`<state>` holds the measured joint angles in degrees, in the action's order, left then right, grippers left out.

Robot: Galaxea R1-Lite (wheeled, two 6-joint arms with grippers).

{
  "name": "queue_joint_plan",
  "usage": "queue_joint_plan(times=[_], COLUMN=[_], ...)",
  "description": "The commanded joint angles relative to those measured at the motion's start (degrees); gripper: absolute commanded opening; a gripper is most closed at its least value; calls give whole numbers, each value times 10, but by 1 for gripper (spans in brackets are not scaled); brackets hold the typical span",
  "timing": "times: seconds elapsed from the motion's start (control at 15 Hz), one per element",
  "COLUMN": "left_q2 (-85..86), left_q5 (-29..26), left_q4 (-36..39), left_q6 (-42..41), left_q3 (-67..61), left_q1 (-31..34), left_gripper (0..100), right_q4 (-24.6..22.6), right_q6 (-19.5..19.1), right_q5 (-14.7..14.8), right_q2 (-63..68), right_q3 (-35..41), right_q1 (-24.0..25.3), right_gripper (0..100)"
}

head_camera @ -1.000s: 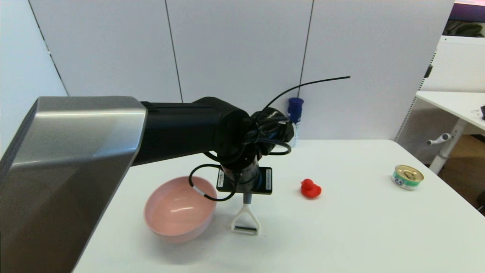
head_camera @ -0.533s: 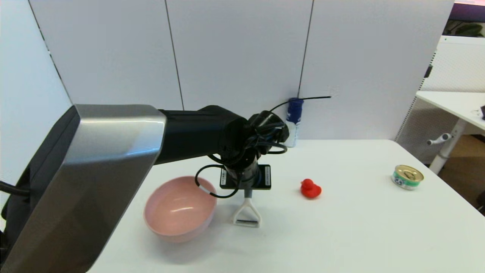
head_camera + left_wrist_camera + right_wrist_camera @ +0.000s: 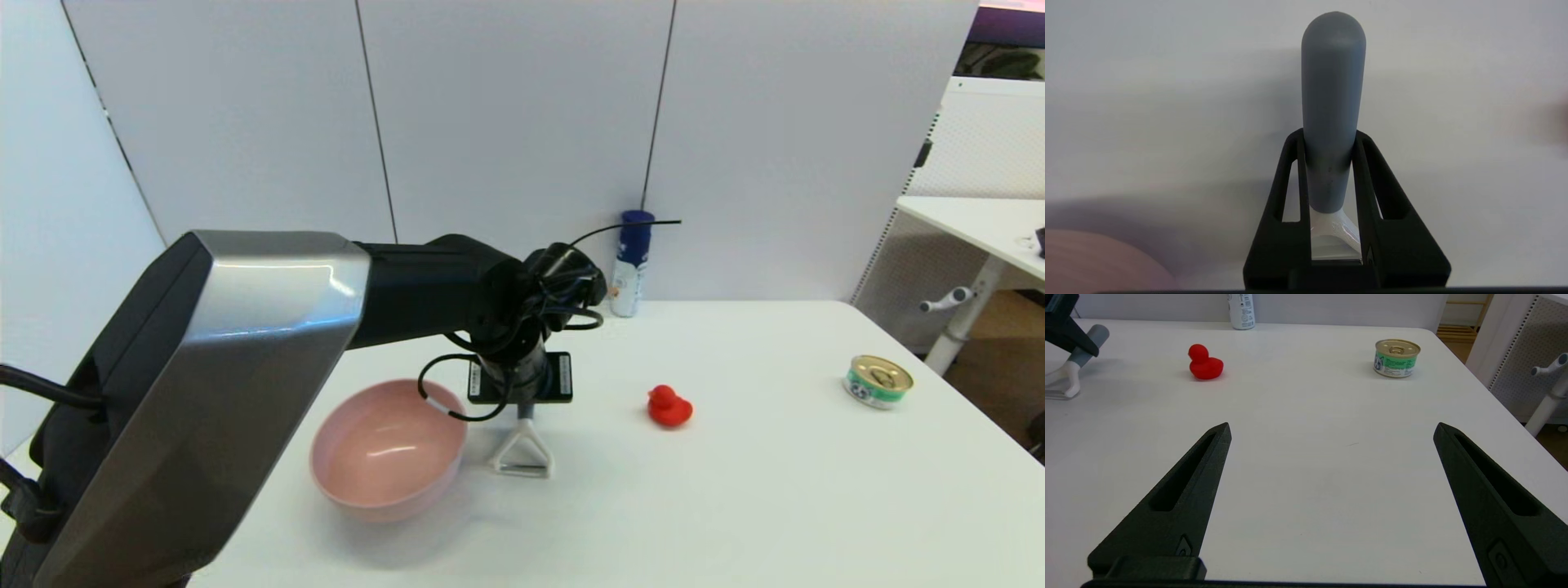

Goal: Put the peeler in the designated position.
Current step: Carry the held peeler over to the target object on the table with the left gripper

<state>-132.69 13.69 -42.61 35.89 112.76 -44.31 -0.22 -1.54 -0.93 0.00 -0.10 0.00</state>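
My left gripper (image 3: 522, 406) is shut on the grey handle of the peeler (image 3: 522, 456), just right of the pink bowl (image 3: 384, 449). The left wrist view shows both black fingers (image 3: 1290, 171) clamping the handle (image 3: 1331, 102) near its white fork. The handle leans, and the white forked head sits at or just above the bare white tabletop (image 3: 620, 506). The right wrist view also catches the peeler (image 3: 1070, 371), far off. No mark shows the designated position. My right gripper (image 3: 1331, 430) is open and holds nothing, low over the table's near right part, out of the head view.
A red toy duck (image 3: 669, 406) sits right of the peeler. A green-labelled tin can (image 3: 878, 380) stands near the table's right edge. A blue-capped white bottle (image 3: 630, 263) stands against the back wall. My left arm's silver housing (image 3: 229, 367) hides the table's left side.
The left arm has sunk and reached forward a little. The peeler went with it, slightly farther away and to the left, its head lower and flatter toward the table.
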Motion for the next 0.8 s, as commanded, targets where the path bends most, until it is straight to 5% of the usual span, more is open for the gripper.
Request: queue_joint_plan(times=[0.07,0.13,0.8], left_q2=[-2,-2,47], left_q5=[1,1,6], left_q4=[-1,-2,2], left_q6=[4,5,-5], left_q3=[0,0,0], left_q1=[1,1,12], left_gripper=[0,100,100], right_q4=[0,0,0], right_q6=[0,0,0], right_q5=[0,0,0], right_q2=[0,0,0], right_q3=[0,0,0], right_q1=[0,0,0], right_gripper=[100,100,100])
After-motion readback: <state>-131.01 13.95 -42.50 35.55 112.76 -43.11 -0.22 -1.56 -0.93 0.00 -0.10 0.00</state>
